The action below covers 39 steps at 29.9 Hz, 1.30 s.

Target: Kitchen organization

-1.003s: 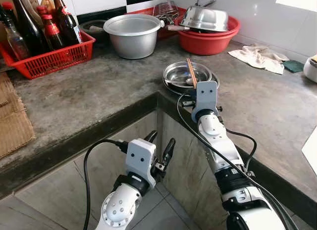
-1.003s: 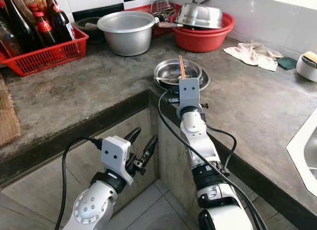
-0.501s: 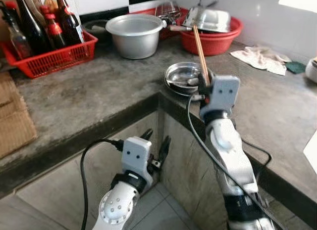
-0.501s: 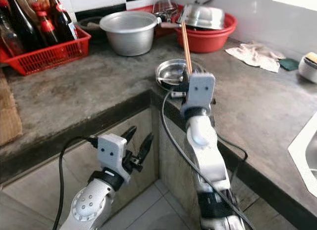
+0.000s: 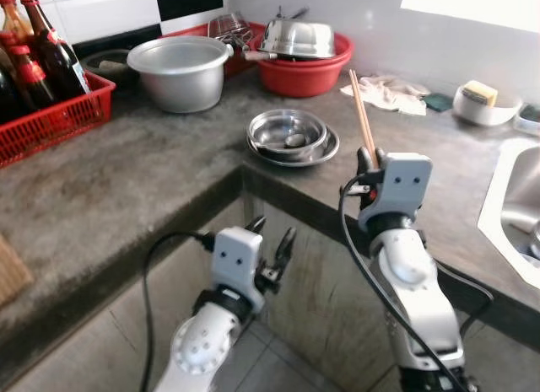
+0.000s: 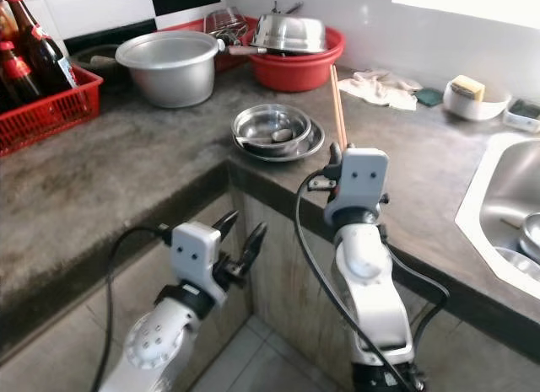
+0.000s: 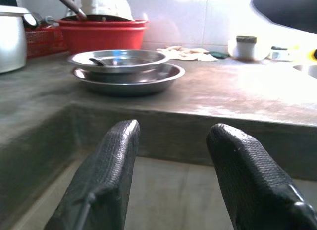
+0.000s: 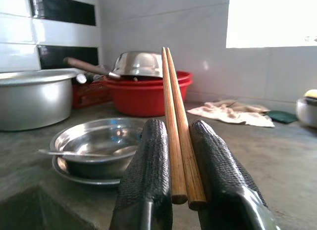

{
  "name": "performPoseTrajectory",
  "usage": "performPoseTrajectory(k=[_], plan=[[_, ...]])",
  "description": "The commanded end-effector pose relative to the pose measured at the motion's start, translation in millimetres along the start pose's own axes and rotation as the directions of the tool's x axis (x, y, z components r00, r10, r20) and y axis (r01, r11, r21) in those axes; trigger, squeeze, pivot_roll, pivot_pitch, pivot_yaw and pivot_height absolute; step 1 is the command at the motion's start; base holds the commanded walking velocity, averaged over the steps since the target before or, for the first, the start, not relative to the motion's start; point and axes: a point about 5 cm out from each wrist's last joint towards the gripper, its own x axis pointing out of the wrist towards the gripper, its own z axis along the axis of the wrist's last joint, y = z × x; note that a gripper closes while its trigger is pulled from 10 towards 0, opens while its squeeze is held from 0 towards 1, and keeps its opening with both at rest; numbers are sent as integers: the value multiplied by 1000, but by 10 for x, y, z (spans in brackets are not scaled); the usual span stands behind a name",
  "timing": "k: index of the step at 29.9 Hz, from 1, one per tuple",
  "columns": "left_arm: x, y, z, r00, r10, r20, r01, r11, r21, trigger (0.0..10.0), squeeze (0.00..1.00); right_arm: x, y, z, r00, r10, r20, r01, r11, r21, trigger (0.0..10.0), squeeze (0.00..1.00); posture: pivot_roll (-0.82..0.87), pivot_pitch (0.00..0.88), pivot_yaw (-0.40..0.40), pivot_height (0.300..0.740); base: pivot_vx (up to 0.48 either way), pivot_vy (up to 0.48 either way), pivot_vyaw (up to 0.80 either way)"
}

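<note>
Black fingers of the right gripper (image 8: 181, 190) are pressed together on a pair of wooden chopsticks (image 8: 176, 126), which stand nearly upright, tips rising above the wrist. This gripper is raised over the front edge of the grey stone counter (image 5: 152, 169), just right of its corner. Beyond it, near the corner, a steel bowl (image 5: 287, 132) with a spoon (image 8: 74, 153) in it sits in a steel plate (image 5: 325, 152). Farther back stand a big aluminium pot (image 5: 175, 72) and a red basin (image 5: 304, 72) holding an upturned steel bowl (image 5: 297, 38). A cloth (image 5: 384, 93) lies near the wall, with a small white dish (image 5: 483, 105) beside it, and a sink (image 6: 506, 206) is at the right. A red basket (image 5: 51, 118) with bottles (image 5: 51, 51) stands at the far left. The left gripper (image 5: 272, 244) is held at about counter level in front of the counter edge, fingers spread and holding nothing.
</note>
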Motion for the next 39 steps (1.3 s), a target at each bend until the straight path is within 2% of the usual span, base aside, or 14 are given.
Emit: performPoseTrajectory(k=[1,9,18,30,34,35,39], plan=[[29,-66,1,999,-40,7,40,999,3,10000,0,-5,-85,62,1000,-26,15,27,999,-27,0,0,78,50,-16,740,0,0,-781],[44,-76,-4,999,-50,0,50,999,15,10000,0,4,-99,122,999,-41,29,42,999,-33,0,0,71,60,-6,740,235,-385,-781],[57,-60,-3,999,-42,2,42,999,13,10000,0,-11,-126,81,998,-56,-1,56,998,-33,0,0,73,66,-6,740,266,-397,-781],[66,-3,-19,1000,0,-12,0,1000,8,10000,0,22,-131,118,999,-54,9,54,998,-43,0,0,76,66,-7,740,72,0,-770],[68,9,-16,1000,7,-11,-7,1000,15,10000,0,33,-125,129,999,-52,12,53,997,-54,0,0,75,66,-7,740,0,0,-200],[69,13,-14,1000,9,-10,-9,1000,19,10000,0,43,-118,129,999,-46,9,47,997,-57,10000,0,74,66,-7,740,0,0,0],[72,12,-6,1000,7,-6,-7,1000,26,10000,0,76,-102,128,1000,-22,-5,21,998,-63,10000,0,74,68,-8,740,0,-63,0]])
